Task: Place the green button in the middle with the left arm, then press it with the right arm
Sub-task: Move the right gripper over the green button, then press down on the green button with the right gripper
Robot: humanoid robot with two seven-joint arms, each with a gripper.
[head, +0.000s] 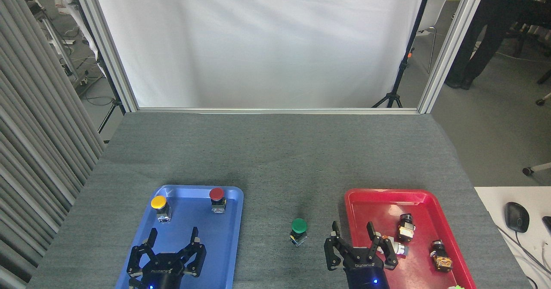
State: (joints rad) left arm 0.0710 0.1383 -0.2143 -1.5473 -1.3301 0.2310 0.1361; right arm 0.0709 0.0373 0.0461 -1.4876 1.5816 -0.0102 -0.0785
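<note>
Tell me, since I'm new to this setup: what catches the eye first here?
Two bright trays on the grey cloth: a blue tray on the left holding yellow- and red-capped buttons, a red tray on the right with small parts. Between them the green button stands alone, with the open right gripper beside it.

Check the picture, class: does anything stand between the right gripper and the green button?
Nothing visible does. The green button stands alone on bare grey cloth. The right gripper, open, sits just to its right over the red tray's left rim.
</note>
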